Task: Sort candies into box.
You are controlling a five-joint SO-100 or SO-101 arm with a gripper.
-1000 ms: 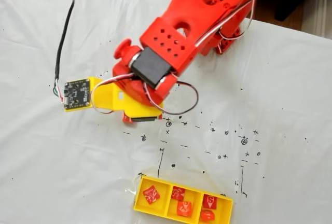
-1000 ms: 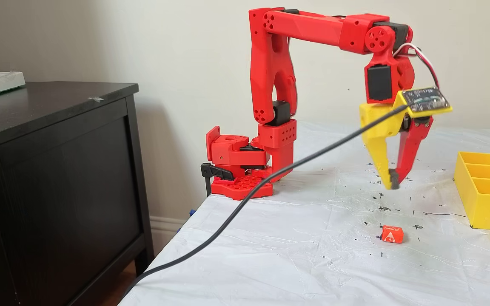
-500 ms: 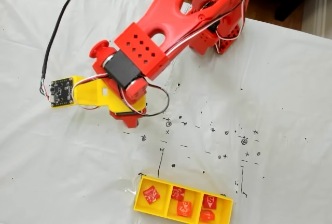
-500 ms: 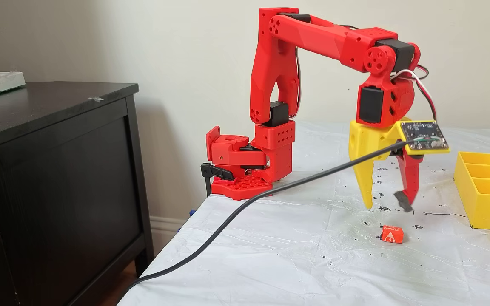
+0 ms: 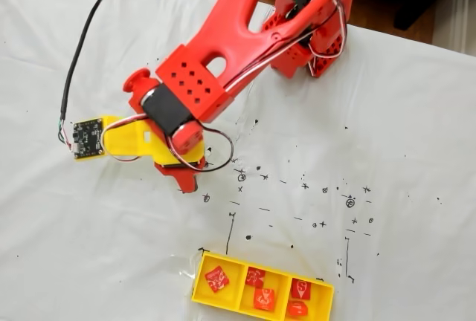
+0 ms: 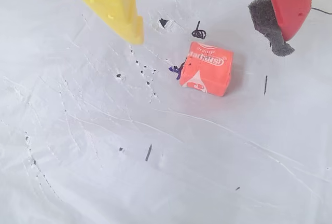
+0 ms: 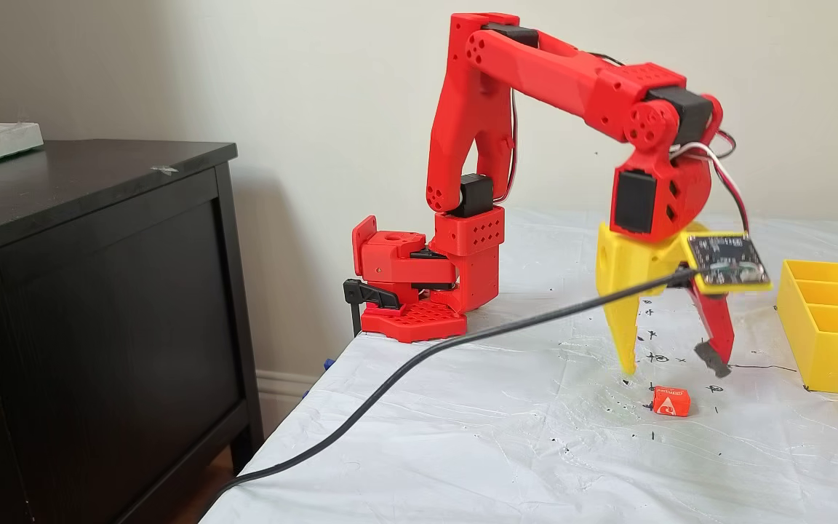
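Note:
One orange-red candy (image 6: pixel 207 68) lies alone on the white sheet, also seen in a fixed view as the candy (image 7: pixel 671 401). My gripper (image 7: pixel 671 366) hangs open just above it, the yellow finger (image 6: pixel 124 11) on one side and the red finger (image 6: pixel 290 6) on the other, neither touching it. The yellow box (image 5: pixel 239 292) sits at the table's near edge in a fixed view and holds several red candies: one (image 5: pixel 217 279) in the left compartment, two in the middle, two on the right. In the side fixed view the box (image 7: pixel 826 349) stands right of the gripper.
A black cable (image 7: pixel 419 356) runs from the gripper's circuit board (image 7: pixel 724 262) off the table's left edge. A dark cabinet (image 7: pixel 99 291) stands beside the table. The red arm base (image 7: pixel 419 291) is at the back. Ink marks dot the sheet.
The arm has swung over and come down toward the lone candy. The gripper went from shut to open, and its fingers now straddle the candy from above.

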